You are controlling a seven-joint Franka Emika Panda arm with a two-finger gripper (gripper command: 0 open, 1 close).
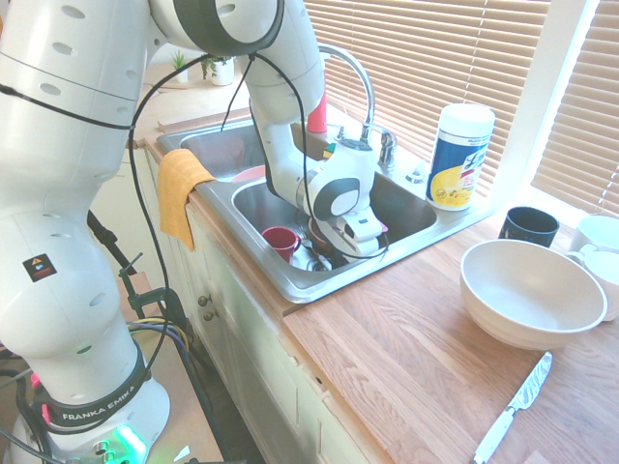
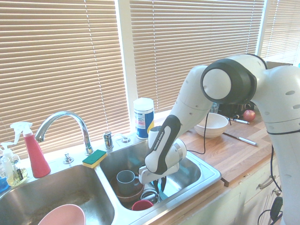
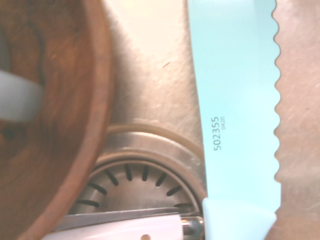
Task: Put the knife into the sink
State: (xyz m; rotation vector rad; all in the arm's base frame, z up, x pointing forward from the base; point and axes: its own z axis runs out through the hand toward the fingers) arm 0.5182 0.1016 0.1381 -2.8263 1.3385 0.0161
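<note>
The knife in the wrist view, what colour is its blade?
Pale teal, with a serrated edge; the knife shows best in the wrist view.

Teal serrated knife (image 3: 240, 115) printed 502355, low over the steel sink (image 1: 411, 237) floor beside the drain, possibly touching

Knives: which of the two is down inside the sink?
The teal knife with the serrated blade, beside the sink's drain; the white-handled metal knife lies on the counter.

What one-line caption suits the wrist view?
Teal serrated knife over the sink floor, beside the drain strainer and a brown bowl.
</note>
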